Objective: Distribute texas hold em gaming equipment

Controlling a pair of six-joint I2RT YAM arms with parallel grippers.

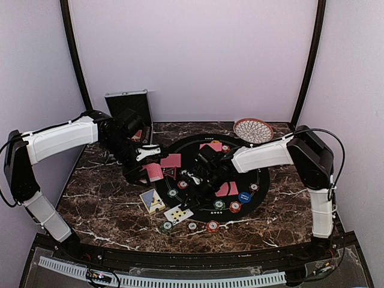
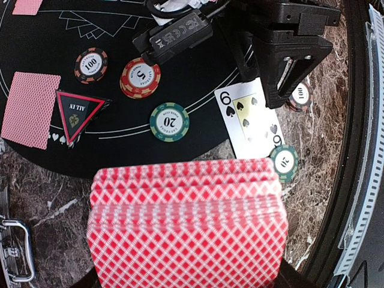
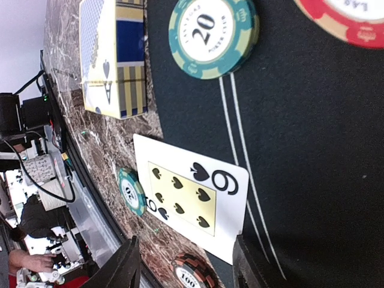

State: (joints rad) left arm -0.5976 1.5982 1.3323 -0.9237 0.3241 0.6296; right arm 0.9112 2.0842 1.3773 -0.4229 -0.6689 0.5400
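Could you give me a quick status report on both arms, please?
Left gripper shut on the red-backed deck. Right gripper open, above the six of spades. Green chip against that card's corner.

card deck (image 2: 186, 228) cut off by bottom edge; red chip (image 3: 351, 18) clipped at top corner, blurred — value unreadable

red cards (image 1: 171, 161), chips (image 1: 244, 197) on black mat (image 1: 261, 175)
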